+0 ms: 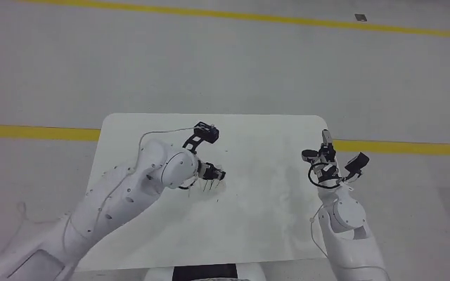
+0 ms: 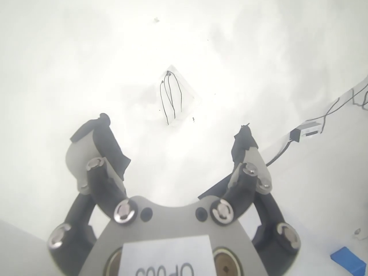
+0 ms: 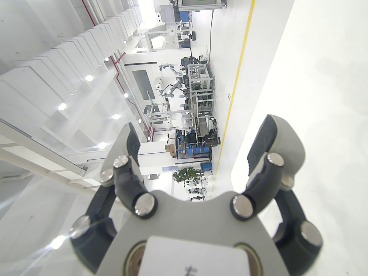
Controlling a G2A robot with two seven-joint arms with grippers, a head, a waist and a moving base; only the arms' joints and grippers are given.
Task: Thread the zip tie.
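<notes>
Looking down from the top view, the left hand (image 1: 213, 172) hangs low over the middle of the table (image 1: 267, 232), while the right hand (image 1: 334, 159) is raised at the table's right edge, well apart. From the left wrist, that hand is spread and empty, with the thin black zip ties (image 2: 170, 96) together in a small clear holder on the table just beyond its fingertips. From the right wrist, the right hand is spread too, holding nothing and facing the room. Threading looks unstarted, and every tie still needs picking up.
</notes>
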